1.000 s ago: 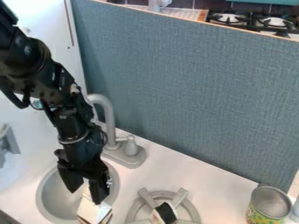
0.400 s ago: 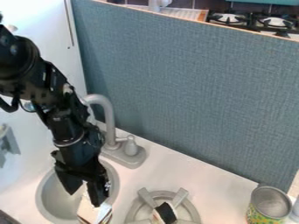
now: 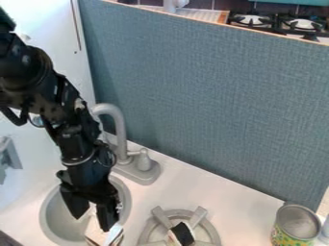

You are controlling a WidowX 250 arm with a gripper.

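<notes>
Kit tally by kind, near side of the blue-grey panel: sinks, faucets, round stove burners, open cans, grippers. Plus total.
Sink: 1
Faucet: 1
Round stove burner: 1
Open can: 1
Gripper: 1
Total: 5

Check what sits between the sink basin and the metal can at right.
The grey burner, with a black-and-white object on it, lies between sink basin and can in the camera view.
</notes>
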